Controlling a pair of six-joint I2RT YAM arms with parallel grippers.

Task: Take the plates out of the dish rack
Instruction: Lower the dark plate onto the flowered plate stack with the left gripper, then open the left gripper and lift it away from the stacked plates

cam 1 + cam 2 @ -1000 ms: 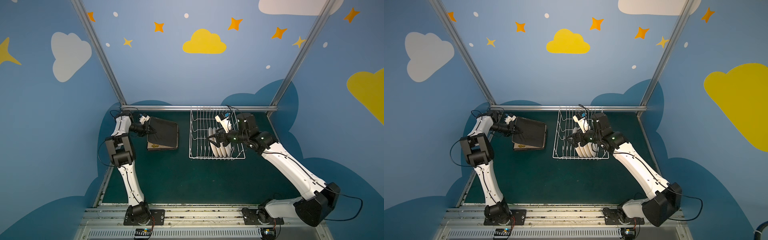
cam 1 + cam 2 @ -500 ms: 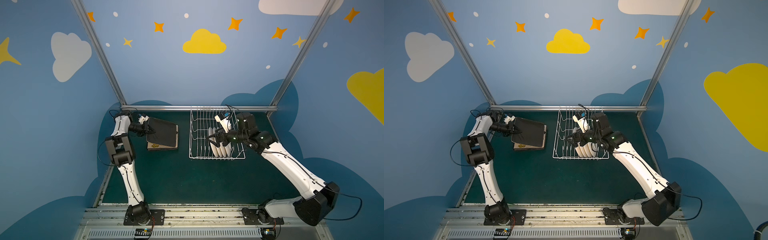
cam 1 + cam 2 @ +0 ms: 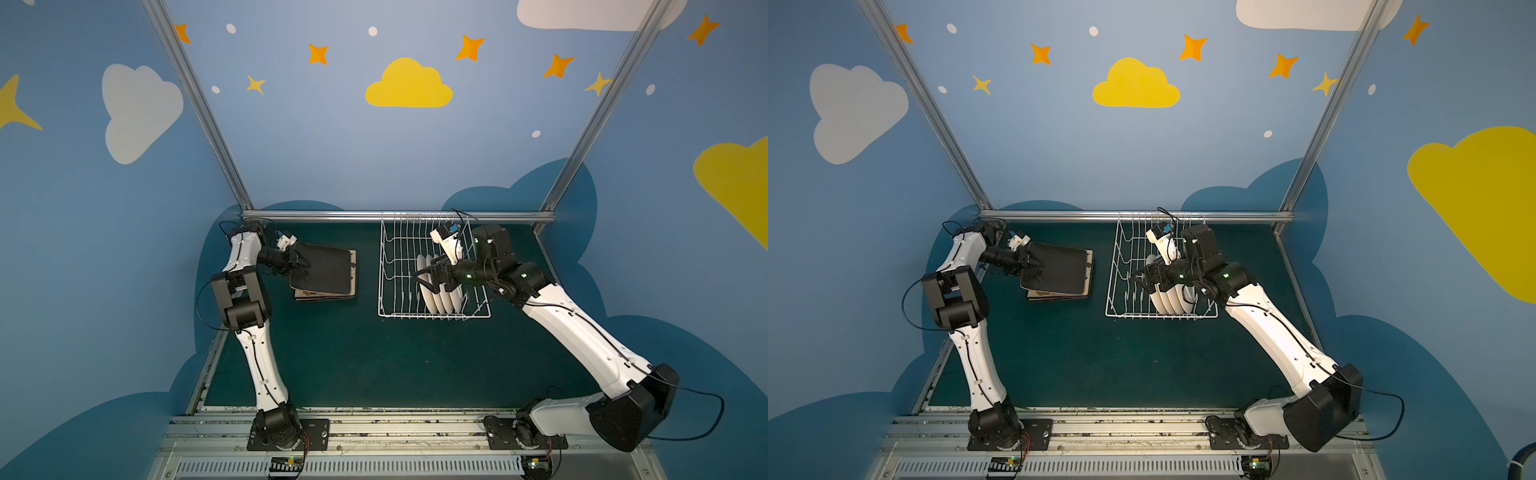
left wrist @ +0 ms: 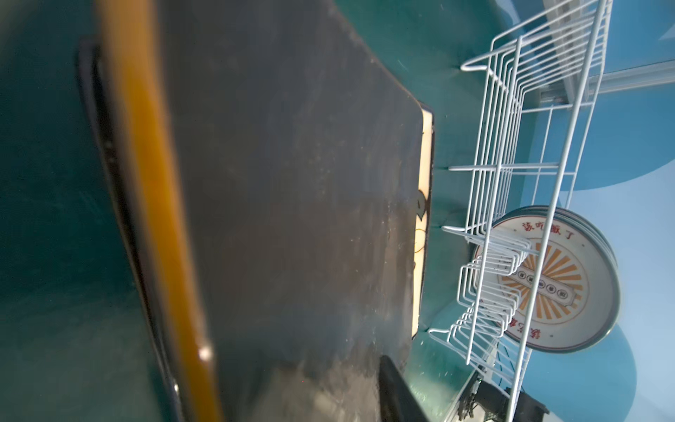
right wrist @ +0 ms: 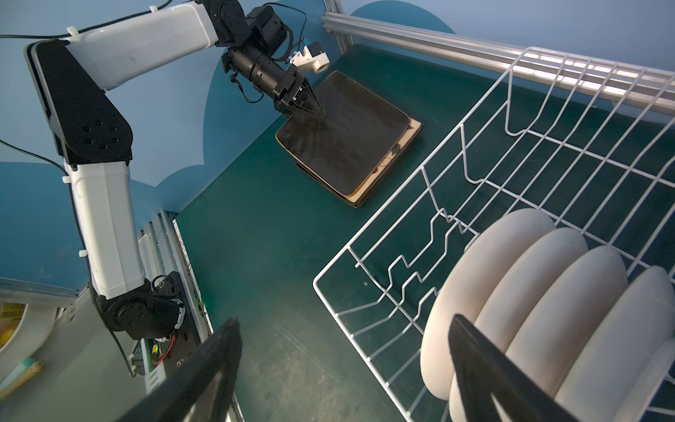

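1. By my reading the task is roughly half done. The rounded-square plates lie stacked black-back-up on the table, to the left of the dish rack and apart from it. I cannot count how many are in the stack
2. The top square plate sits tilted and skewed on the pile, not yet lying flat
3. Left to do: four round white plates stand on edge between the tines, right of the rack's middle. The other slots are bare
4. The left arm is folded sharply at the elbow, with its wrist reaching toward the left edge of the top square plate. The left jaws sit at that edge, but I cannot tell whether they pinch it or are clear of it
5. The right arm stretches from its base out over the rack. The right jaws are spread wide and empty, poised by the leftmost white plate
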